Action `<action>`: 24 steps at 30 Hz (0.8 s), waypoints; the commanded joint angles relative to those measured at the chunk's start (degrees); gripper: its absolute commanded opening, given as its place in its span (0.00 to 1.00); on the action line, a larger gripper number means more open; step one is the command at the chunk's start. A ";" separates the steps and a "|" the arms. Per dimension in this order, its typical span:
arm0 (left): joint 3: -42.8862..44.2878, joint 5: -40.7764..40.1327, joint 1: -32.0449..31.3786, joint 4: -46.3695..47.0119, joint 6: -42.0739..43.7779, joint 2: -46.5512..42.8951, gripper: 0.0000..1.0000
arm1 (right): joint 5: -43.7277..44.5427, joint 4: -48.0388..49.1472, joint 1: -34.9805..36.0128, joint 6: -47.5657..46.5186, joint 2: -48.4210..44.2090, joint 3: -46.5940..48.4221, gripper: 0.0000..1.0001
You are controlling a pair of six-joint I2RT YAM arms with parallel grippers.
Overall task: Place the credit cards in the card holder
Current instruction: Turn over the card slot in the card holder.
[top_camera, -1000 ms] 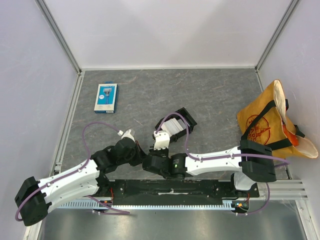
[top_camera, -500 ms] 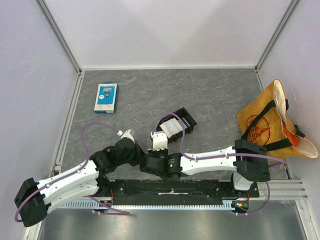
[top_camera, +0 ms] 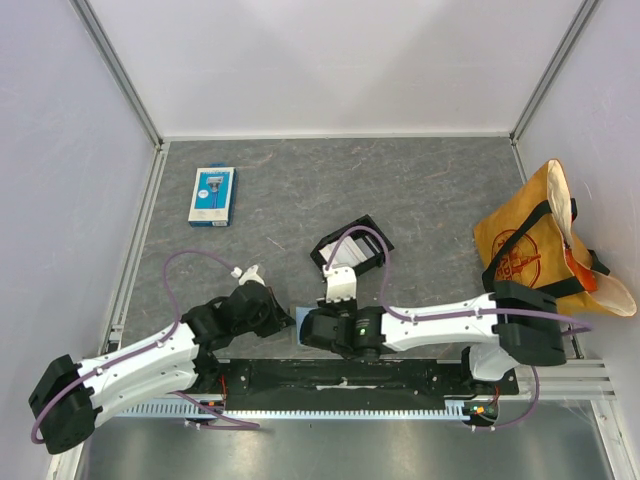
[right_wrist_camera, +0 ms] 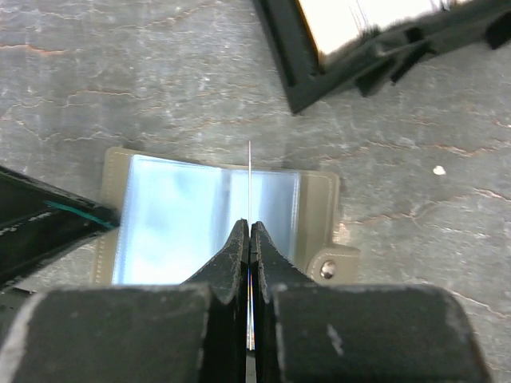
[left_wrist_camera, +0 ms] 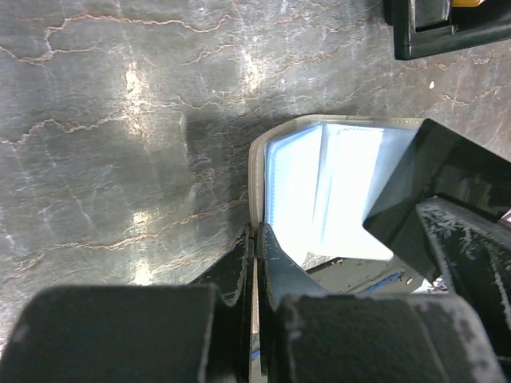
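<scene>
Card holder (right_wrist_camera: 200,215), a flat grey-tan folding wallet with clear plastic pockets: you have it lying open on the grey marbled table (right_wrist_camera: 120,64), near the black rectangular tray (right_wrist_camera: 351,64) of white cards (right_wrist_camera: 351,16), with your left gripper (left_wrist_camera: 255,233) clenched on its edge. Thin black plastic card (right_wrist_camera: 249,171): stands edge-on over the centre fold, pinched in your right gripper (right_wrist_camera: 249,231).

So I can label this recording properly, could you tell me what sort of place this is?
Likely a robot test cell: white walls on aluminium framing enclose a grey tabletop, the left arm and right arm are mounted at its edge, and a tote bag looks staged.
</scene>
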 commanded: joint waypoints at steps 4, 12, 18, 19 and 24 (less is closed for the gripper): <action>-0.89 -2.12 -0.10 0.69 -1.52 0.06 0.02 | -5.71 7.08 -3.65 0.54 -12.32 -9.21 0.00; 0.08 -0.89 -0.01 2.45 -0.29 2.17 0.02 | -21.37 23.72 -9.02 -5.35 -18.41 -16.17 0.00; 0.96 -0.71 -0.10 3.07 -0.38 2.79 0.02 | -26.20 24.25 -11.12 -6.06 -15.69 -15.20 0.00; 0.96 -0.71 -0.10 3.07 -0.55 2.88 0.02 | -27.00 24.34 -11.48 -5.71 -14.81 -15.38 0.00; 0.52 -0.71 -0.01 3.33 -0.82 4.19 0.02 | -29.82 29.07 -12.10 -2.55 -12.95 -20.02 0.00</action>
